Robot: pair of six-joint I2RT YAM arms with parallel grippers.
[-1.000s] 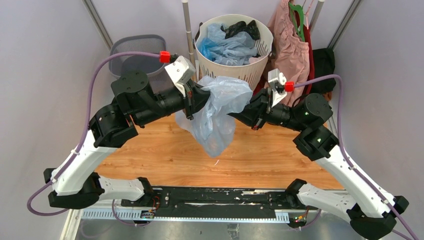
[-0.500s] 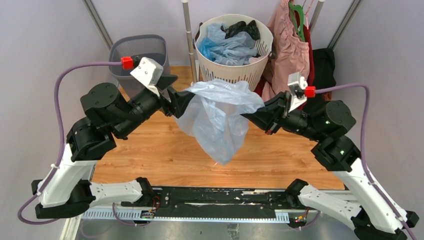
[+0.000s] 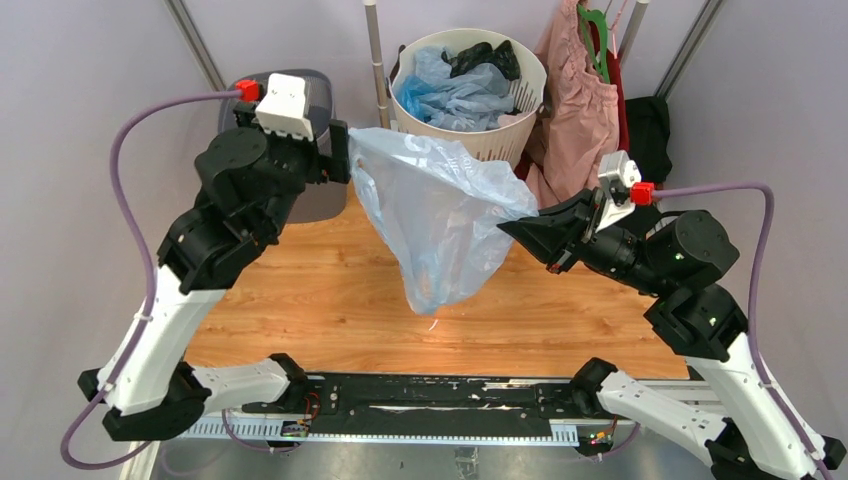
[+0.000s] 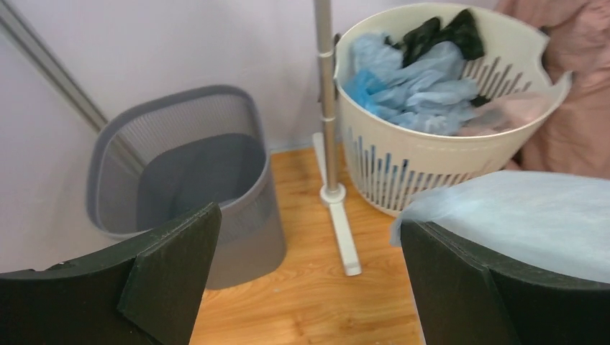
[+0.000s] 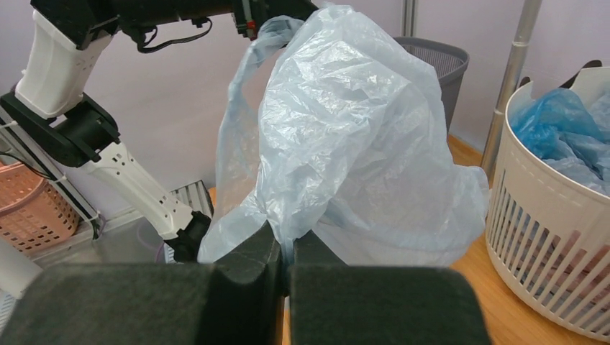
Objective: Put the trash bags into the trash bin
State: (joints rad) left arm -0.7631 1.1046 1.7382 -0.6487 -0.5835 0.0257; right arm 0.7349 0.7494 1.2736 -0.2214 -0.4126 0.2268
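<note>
**Top view.** Bag (image 3: 440, 225), pale blue and see-through, hangs at frame centre above the bench (image 3: 300, 300), between the two claws. Its upper left corner is at the left claw (image 3: 338, 158). Its right side is pinched in the right claw (image 3: 515, 228), which is closed on it. Bin (image 3: 322, 198), dark grey mesh, sits upper left, largely hidden behind the left arm; its inside is not visible here. White slotted basket (image 3: 528, 100) at top centre holds crumpled blue bags (image 3: 450, 95) and a black bag (image 3: 485, 55). Pink garment (image 3: 575, 100) hangs at its right. There are faint marks on the bag's upper part, not readable.

**Left wrist.** Left claw (image 4: 309, 223) is open, jaws wide apart. An edge of the bag (image 4: 518, 215) lies over the right-hand finger at lower right, with nothing clamped. Bin (image 4: 244, 215) is at left of frame, its solid dark base showing inside. Basket (image 4: 403, 172), upper right, holds blue bags (image 4: 410, 79), a black bag (image 4: 439, 32) and a pale pinkish piece. A metal pole (image 4: 327, 108) stands between bin and basket.

**Right wrist.** Right claw (image 5: 285, 259) is shut on a fold of the bag (image 5: 345, 129), which fills mid-frame. Bin (image 5: 439, 65) is at upper right, behind the bag. Basket (image 5: 532, 215) is at the right edge with blue bags (image 5: 561, 122) inside. An orange crate (image 5: 36, 215) is at lower left. No legible print.
</note>
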